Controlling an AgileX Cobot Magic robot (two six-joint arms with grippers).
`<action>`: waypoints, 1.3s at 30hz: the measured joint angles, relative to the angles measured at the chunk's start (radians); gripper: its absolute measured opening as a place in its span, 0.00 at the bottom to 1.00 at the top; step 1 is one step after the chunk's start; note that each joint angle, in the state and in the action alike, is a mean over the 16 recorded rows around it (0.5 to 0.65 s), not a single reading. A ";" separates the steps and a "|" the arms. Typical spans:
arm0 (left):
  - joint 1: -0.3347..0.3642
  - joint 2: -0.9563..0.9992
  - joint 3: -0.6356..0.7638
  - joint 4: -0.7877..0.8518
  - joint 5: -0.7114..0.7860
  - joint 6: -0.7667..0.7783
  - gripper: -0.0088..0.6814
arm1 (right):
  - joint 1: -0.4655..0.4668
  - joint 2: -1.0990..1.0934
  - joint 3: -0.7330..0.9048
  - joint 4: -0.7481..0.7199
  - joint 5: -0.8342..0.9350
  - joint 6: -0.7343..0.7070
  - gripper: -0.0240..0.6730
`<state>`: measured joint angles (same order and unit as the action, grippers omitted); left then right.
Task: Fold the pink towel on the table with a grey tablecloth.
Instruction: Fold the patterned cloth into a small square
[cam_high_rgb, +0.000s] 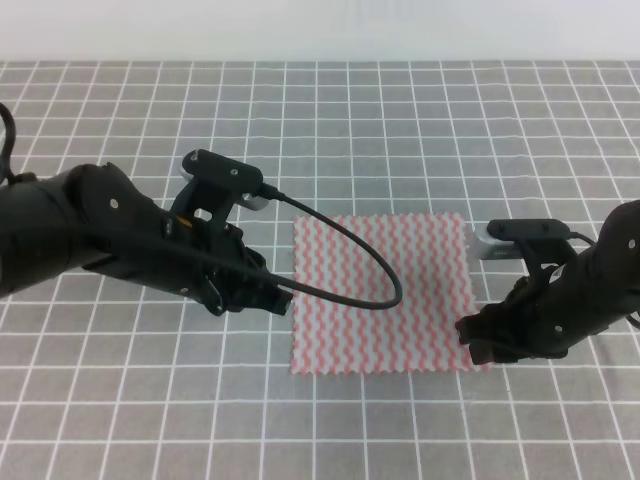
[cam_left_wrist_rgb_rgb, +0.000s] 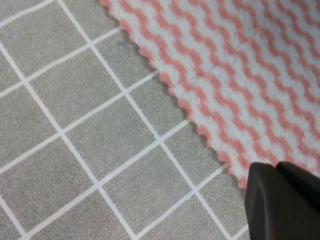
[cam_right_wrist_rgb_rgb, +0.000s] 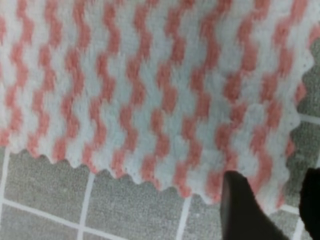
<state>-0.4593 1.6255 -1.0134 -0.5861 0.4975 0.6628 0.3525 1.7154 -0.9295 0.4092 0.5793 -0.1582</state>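
place: robot test bench, lab-like | evidence: my tabletop (cam_high_rgb: 400, 120) wears grey cloth ruled in a thin white grid, plain white backdrop (cam_high_rgb: 320, 30) behind, nothing domestic visible

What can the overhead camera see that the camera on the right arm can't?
Only the overhead view shows the whole pink towel lying flat, both arms, and the left tool at its left edge. Only the right wrist view shows the scalloped corner up close, with the right tool straddling it, fingers apart. Both show the towel on the table with a grey tablecloth.
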 joint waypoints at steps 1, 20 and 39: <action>0.000 0.000 0.000 0.000 0.000 0.000 0.01 | 0.000 0.003 0.000 0.001 0.001 0.000 0.39; 0.000 -0.005 0.000 0.001 0.000 0.000 0.01 | -0.002 0.048 -0.029 0.021 0.034 0.000 0.24; 0.000 -0.001 0.000 0.045 0.016 0.036 0.01 | -0.002 0.010 -0.105 0.016 0.082 0.000 0.01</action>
<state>-0.4593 1.6243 -1.0136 -0.5409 0.5135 0.6983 0.3509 1.7256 -1.0344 0.4256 0.6610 -0.1582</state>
